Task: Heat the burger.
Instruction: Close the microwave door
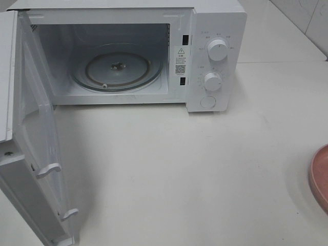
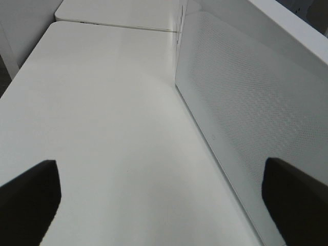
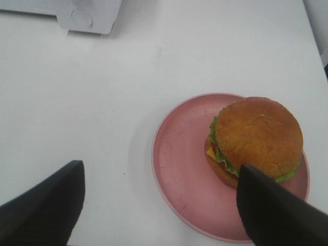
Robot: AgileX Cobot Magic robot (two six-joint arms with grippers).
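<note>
- The microwave [image 1: 215, 56] stands at the far side of the table [image 1: 179, 169], door [image 1: 31, 148] swung open.
- The burger [image 3: 256, 138] sits on the pink plate [image 3: 179, 169], at the table's right edge.
- Left gripper [image 2: 159, 200]: jaws wide, empty.
- Right gripper [image 3: 159, 205]: jaws wide above the plate, empty.

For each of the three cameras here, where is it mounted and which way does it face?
Exterior high: mounted above, looking down at the open microwave, its glass turntable and the white table; no arm shows.
Left wrist: looks along the microwave's perforated side; left gripper open, fingertips in the corners.
Right wrist: looks down on the burger on the pink plate; right gripper open.
Shared: plate edge and microwave.
</note>
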